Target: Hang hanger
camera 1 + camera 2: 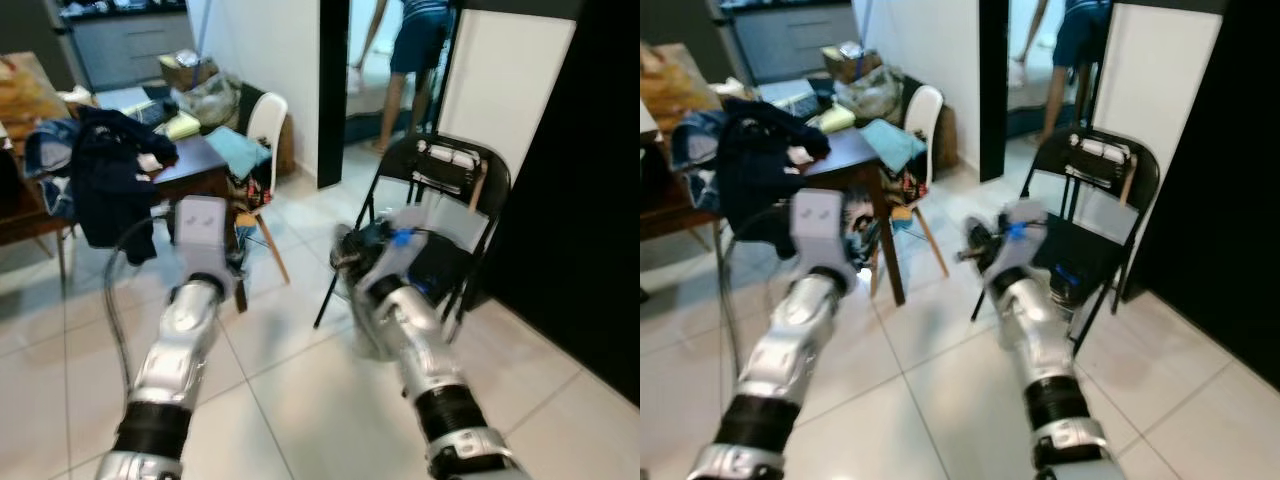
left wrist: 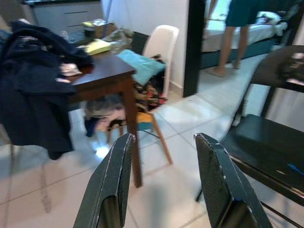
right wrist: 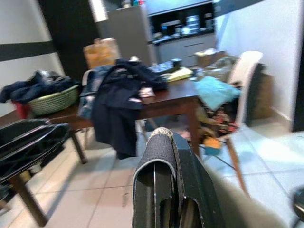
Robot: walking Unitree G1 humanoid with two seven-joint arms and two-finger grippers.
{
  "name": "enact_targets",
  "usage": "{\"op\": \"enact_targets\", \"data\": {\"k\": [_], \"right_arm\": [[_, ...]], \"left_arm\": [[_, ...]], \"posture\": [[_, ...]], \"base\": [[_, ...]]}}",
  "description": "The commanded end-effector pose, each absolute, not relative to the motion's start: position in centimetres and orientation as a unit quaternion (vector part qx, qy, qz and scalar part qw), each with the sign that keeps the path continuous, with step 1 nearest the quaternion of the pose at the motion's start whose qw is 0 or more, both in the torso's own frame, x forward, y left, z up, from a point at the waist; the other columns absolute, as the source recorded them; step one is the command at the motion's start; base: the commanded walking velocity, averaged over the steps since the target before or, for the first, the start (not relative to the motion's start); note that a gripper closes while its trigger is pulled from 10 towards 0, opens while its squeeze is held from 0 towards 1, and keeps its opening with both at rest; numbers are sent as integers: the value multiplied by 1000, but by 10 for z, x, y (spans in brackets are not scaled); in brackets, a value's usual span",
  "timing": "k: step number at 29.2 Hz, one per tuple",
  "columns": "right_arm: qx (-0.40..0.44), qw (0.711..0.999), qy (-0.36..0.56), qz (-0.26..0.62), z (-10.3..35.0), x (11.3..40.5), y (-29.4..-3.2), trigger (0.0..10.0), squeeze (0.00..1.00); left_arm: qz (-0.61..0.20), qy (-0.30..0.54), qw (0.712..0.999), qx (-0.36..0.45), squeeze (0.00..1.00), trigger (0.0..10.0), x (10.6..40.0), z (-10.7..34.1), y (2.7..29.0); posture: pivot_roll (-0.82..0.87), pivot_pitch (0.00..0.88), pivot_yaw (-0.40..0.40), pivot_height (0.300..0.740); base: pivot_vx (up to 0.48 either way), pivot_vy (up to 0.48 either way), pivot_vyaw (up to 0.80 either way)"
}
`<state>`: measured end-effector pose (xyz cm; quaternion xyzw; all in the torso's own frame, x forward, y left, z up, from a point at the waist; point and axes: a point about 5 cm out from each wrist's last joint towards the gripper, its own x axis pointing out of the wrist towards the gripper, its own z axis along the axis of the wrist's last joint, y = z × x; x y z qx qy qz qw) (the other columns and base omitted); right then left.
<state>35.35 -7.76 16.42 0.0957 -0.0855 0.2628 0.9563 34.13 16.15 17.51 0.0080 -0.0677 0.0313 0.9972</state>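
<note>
Head stereo pair and two wrist cameras

The eye views looked forward and down over both arms; each wrist view faced along its fingers, sharing the brown table (image 2: 102, 76) and white chair (image 3: 244, 71).

Both silver arms reach forward from the bottom of the head views, the left arm (image 1: 170, 370) rising from the lower left toward frame centre-left, the right arm (image 1: 425, 365) from the lower right toward centre; both are slightly blurred. Left gripper (image 2: 164, 183): two black fingers (image 2: 110, 185) stand well apart in the lower half of the left wrist view, nothing between them; right gripper (image 3: 164, 190): fingers pressed together at lower centre of the right wrist view, holding the hanger.
</note>
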Motion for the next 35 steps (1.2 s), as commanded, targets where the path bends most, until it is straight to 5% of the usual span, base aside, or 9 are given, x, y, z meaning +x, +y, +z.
{"op": "enact_targets", "data": {"k": [1, 8, 35], "right_arm": [[87, 958, -93, 256, 168, 355, -84, 10000, 0], [79, 958, -89, 260, 169, 355, -81, 10000, 0], [102, 954, -121, 253, 190, 359, -84, 10000, 0]], "left_arm": [[24, -64, 998, 10, 0, 10000, 341, 175, 157], [27, -66, 997, 12, 0, 10000, 341, 178, 159], [28, -68, 997, 22, 0, 10000, 341, 184, 161]], "posture": [[-16, 0, -2, 740], [-14, 0, -5, 740], [-10, 4, -6, 740]], "base": [[379, 0, 0], [379, 0, 641], [378, 0, 0]]}}
